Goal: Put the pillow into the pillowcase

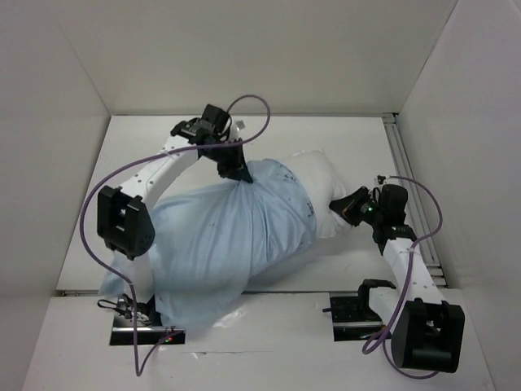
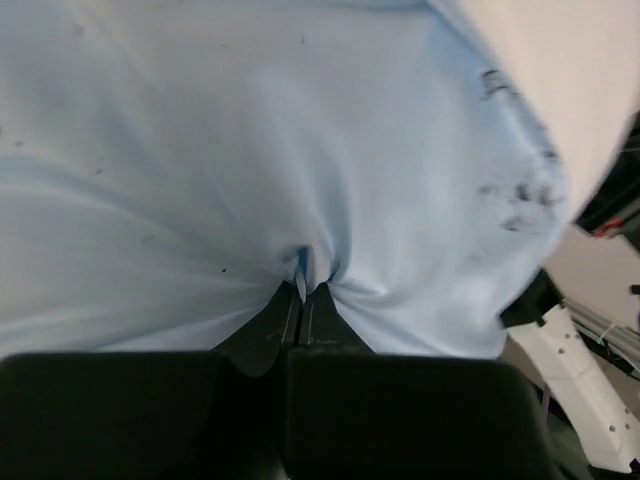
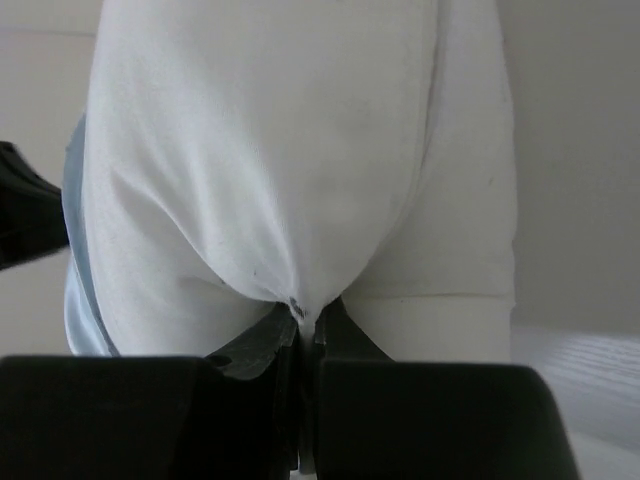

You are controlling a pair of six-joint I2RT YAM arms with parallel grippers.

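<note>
The light blue pillowcase (image 1: 228, 240) lies stretched over most of the white pillow (image 1: 326, 183), whose bare right end sticks out. At the far edge of the cloth, my left gripper (image 1: 242, 177) is shut on a pinch of pillowcase (image 2: 300, 150) fabric; the left wrist view shows that gripper (image 2: 302, 285) with cloth puckered between its closed jaws. My right gripper (image 1: 335, 205) is shut on the pillow's exposed end. The right wrist view shows the right gripper (image 3: 308, 315) pinching white pillow (image 3: 290, 150) cover, a sliver of blue pillowcase (image 3: 75, 290) at the left.
White enclosure walls (image 1: 65, 122) surround the table on the left, back and right. A metal rail (image 1: 411, 187) runs along the right side. Purple cables (image 1: 252, 102) loop off both arms. The pillowcase's near end hangs over the table's front edge by the left arm base (image 1: 134, 318).
</note>
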